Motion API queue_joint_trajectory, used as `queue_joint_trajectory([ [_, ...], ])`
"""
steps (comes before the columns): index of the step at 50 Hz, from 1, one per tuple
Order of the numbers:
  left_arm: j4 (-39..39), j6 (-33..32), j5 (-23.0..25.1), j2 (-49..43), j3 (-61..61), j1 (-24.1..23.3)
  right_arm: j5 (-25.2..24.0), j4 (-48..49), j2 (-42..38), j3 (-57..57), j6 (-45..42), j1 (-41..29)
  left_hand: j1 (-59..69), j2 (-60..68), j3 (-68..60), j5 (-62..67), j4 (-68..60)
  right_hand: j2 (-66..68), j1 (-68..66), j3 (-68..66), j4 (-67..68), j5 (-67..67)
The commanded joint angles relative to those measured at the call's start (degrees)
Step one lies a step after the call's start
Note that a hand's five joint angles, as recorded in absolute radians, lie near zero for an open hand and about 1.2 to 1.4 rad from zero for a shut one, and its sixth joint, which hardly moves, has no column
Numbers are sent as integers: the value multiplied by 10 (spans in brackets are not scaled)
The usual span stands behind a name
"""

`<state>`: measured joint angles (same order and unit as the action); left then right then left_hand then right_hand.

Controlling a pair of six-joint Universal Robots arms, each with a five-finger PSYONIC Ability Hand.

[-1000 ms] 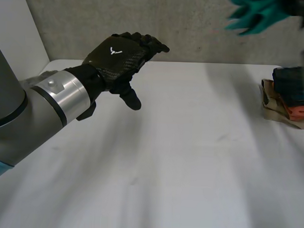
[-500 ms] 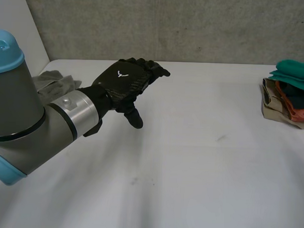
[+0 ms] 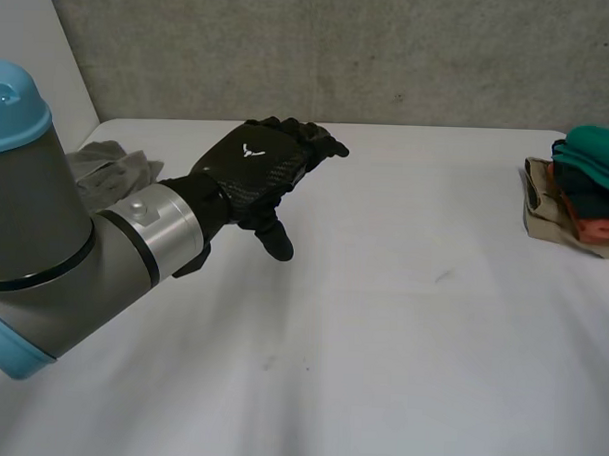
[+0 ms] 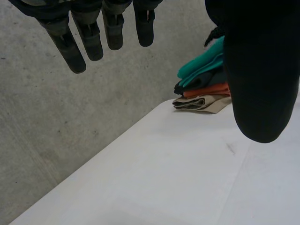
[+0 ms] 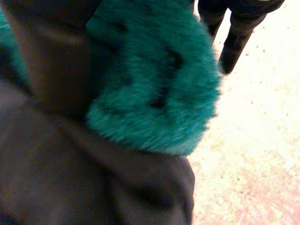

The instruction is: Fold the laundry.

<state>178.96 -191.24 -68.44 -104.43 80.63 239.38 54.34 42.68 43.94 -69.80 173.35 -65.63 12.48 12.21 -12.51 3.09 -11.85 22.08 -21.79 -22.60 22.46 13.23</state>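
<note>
While the left hand (image 3: 252, 166) hovers spread wide over the white surface (image 3: 401, 341), the right hand (image 5: 234, 37) sits at the teal cloth (image 5: 154, 79); its grip cannot be told.

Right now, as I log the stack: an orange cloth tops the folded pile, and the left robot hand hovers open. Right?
No: a teal cloth tops the folded pile, the orange cloth lower, per the head view. The left robot hand does hover open.

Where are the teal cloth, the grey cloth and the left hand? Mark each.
teal cloth (image 3: 600, 146): head view, top fold.
grey cloth (image 3: 111, 169): head view, crumpled middle.
left hand (image 3: 255, 164): head view, back of hand.
</note>
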Motion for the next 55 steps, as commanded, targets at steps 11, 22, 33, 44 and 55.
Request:
queue_joint_trajectory([
  [11, -2, 2, -4, 22, 2, -15, 22, -174, 202, -104, -7, 40, 35, 37, -34, 28, -41, -121, 118, 126, -125, -132],
  [22, 2, 11, -5, 58, -11, -17, 161, -290, 271, -10, -93, 82, 35, 37, -34, 28, -41, -121, 118, 126, -125, -132],
  [33, 1, 64, -107, 76, -135, 16, 194, -142, 378, -62, -136, -128, 14, 17, -14, 8, -21, -121, 118, 126, -125, -132],
  [44, 2, -106, -184, -49, -156, 236, 47, -118, 389, -275, -173, -334, 1, 4, -1, -5, -7, -121, 118, 126, -125, -132],
  [55, 48, -258, -66, -331, -238, 354, 75, -175, 302, -360, -266, -389, -3, 0, 3, -9, -4, -121, 118, 126, -125, -132],
])
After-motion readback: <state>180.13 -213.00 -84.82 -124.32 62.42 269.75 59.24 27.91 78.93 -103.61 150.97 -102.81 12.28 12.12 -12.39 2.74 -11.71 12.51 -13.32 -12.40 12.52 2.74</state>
